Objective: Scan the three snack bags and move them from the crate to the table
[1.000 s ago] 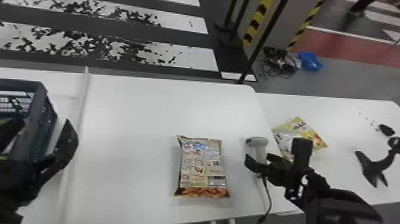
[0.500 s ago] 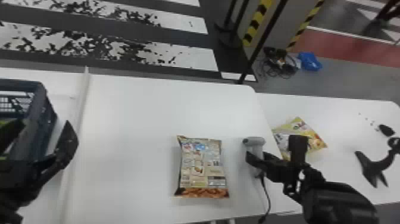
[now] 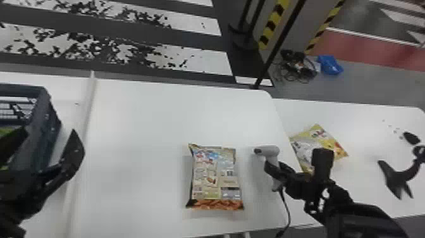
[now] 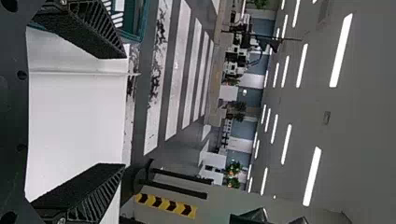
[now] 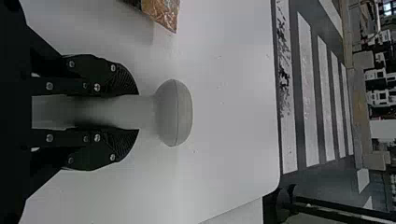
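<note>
Crate [image 3: 42, 133] at left edge of head view, green thing [image 3: 5, 130] inside (third bag, probably). Left gripper [image 3: 50, 131] beside it, lower left, fingers apart, nothing between. Snack bag [image 3: 215, 177] flat on surface [image 3: 142, 142], lower centre. Looks light, soft, slippery film, brittle contents (crisps, at a guess): best taken across middle, gentle squeeze, or by crimped end. Right of it, scanner [image 3: 267, 151], handle clamped in right gripper [image 5: 138, 112]. Yellow bag [image 3: 319, 139] right of frame, likely just as light and crushable.
</note>
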You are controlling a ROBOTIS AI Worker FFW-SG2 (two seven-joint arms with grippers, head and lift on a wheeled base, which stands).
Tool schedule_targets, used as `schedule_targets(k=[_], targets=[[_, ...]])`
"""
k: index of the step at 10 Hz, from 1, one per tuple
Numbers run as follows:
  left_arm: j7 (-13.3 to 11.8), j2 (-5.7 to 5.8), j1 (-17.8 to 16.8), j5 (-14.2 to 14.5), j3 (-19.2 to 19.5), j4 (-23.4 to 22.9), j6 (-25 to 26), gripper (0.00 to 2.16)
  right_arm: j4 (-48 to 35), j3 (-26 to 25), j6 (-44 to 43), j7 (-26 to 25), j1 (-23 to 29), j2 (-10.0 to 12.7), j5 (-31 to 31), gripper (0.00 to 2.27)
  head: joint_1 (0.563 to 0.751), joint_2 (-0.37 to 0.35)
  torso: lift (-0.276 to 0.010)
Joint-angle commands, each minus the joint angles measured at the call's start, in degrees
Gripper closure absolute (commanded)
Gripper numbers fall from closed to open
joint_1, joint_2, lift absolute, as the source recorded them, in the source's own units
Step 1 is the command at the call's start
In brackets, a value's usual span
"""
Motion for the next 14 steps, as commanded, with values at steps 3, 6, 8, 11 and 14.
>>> schedule_targets(k=[3,6,8,11,14], targets=[[0.01,0.10,-0.70,0.36,-0.18,0.89,0.09,0.04,-20.35,-2.83,5.44,-6.85,13.26,5.54,-2.67,2.24,0.695,-0.291,-0.062],[-0.34,0.27,-1.75,0.98,-0.70,1.69,0.44,0.04,-31.95,-3.36,11.59,-6.94,19.41,9.76,-5.31,2.24,0.695,-0.264,-0.062],[-0.34,0.27,-2.10,0.98,-0.97,2.39,0.62,0.04,-38.28,-2.75,19.85,-6.85,21.26,10.02,-6.62,2.24,0.695,-0.237,-0.062],[0.01,0.10,-2.28,1.06,-0.97,2.65,0.62,0.04,-42.32,-1.69,25.66,-4.83,22.66,10.11,-7.86,2.24,0.695,-0.188,-0.062],[0.27,0.27,-2.28,0.80,-1.50,2.21,0.80,0.04,-40.74,-0.37,24.95,-3.95,21.34,9.94,-7.94,2.24,0.695,-0.146,-0.062]])
